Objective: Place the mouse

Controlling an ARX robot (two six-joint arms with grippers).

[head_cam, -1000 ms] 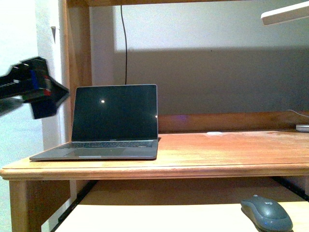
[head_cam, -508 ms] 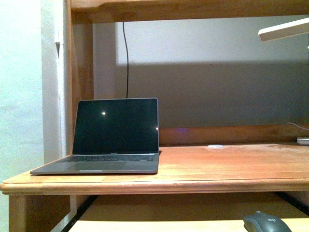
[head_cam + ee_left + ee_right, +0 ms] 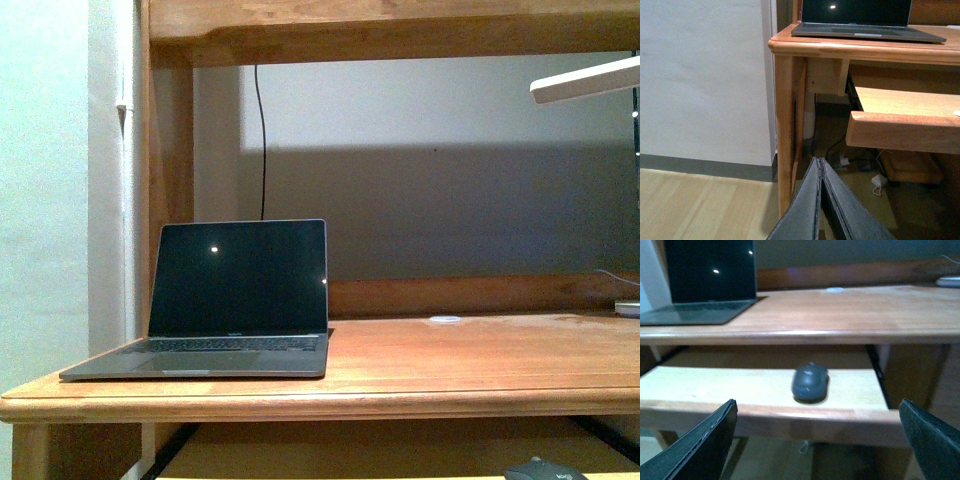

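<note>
The mouse [image 3: 810, 382], small, dark grey and rounded, lies on the pull-out keyboard shelf [image 3: 715, 385] under the desk top; only its top edge shows at the bottom of the front view as the mouse [image 3: 545, 470]. My right gripper [image 3: 817, 432] is open wide and empty, held in front of and below the shelf's front edge, apart from the mouse. My left gripper [image 3: 820, 161] is shut with nothing between its fingers, low beside the desk leg [image 3: 786, 130]. Neither arm shows in the front view.
An open laptop [image 3: 235, 300] with a dark screen stands at the left of the wooden desk top [image 3: 450, 365]. A white lamp arm [image 3: 590, 80] reaches in at upper right. Cables and a plug [image 3: 877, 181] lie on the floor under the desk.
The front view has tilted upward: the desk and laptop sit lower in frame and the mouse has slid almost out at the bottom. The left arm, seen a second ago at left, is gone.
</note>
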